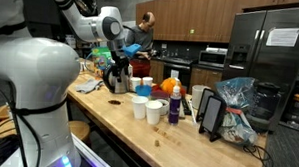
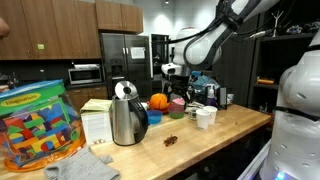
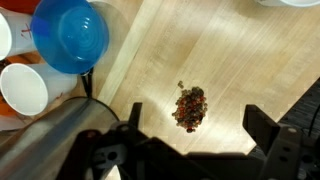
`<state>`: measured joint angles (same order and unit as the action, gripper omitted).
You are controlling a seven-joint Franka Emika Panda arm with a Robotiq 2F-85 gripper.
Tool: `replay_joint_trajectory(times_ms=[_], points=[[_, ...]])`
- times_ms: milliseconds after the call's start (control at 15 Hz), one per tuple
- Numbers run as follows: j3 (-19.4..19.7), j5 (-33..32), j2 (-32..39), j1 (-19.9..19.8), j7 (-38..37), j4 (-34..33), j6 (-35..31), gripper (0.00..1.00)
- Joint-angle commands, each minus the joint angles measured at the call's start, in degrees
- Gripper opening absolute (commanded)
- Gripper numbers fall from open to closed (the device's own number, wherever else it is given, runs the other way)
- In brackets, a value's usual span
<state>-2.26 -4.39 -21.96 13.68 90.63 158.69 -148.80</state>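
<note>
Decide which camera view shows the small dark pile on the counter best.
The wrist view: it looks straight down on the pile from close by, so its separate reddish-brown bits show on the counter. In both exterior views it is only a small dark speck near the kettle.
</note>
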Motion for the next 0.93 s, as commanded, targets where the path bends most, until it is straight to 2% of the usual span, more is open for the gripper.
replay_joint_trajectory(times_ms=[0,533,867], points=[[-0.4,-2.4,-0.8,0.0,-0.5,0.7,-4.0,1.00],[-0.4,-5.7,0.1,1.7,0.0,0.4,-19.9,1.00],[0.1,-6.6,1.1,4.3,0.0,-0.2,-25.9,1.00]])
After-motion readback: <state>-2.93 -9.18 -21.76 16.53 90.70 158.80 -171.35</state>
